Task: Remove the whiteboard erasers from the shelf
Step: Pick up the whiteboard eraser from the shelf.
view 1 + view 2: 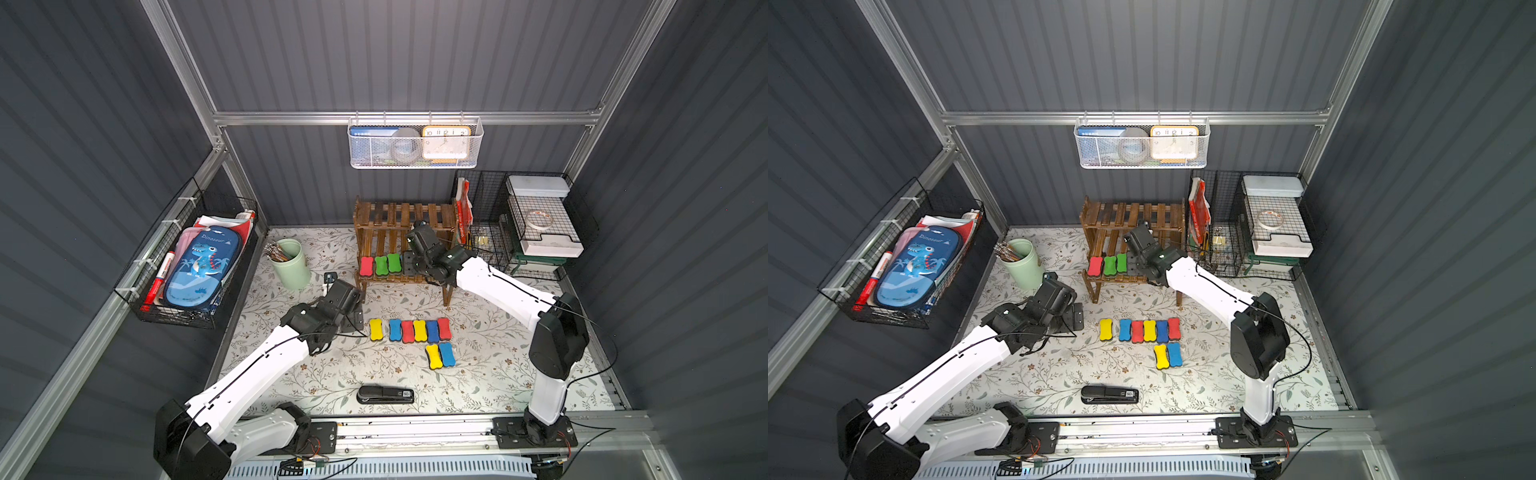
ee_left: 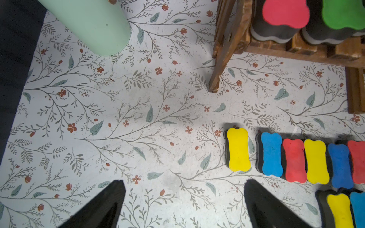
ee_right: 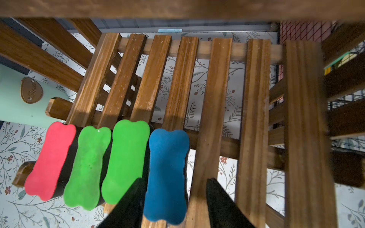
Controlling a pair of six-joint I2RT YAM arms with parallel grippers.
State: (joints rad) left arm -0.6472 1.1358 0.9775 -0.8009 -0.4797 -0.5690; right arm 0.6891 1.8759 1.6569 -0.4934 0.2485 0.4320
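Now, blue eraser [image 3: 166, 175] straddled
It lies on the shelf [image 3: 254, 118], lower tier, just beside a green eraser [image 3: 126, 161]; the right gripper [image 3: 175, 180] has jaws apart around it. Over the table [image 2: 158, 118], the left gripper [image 2: 183, 181] hangs wide open.

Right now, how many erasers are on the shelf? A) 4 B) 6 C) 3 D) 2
A: the right wrist view shows a red eraser, a green eraser, a second green eraser and a blue eraser side by side on the lower tier of the shelf; none show on its upper tier in both top views.
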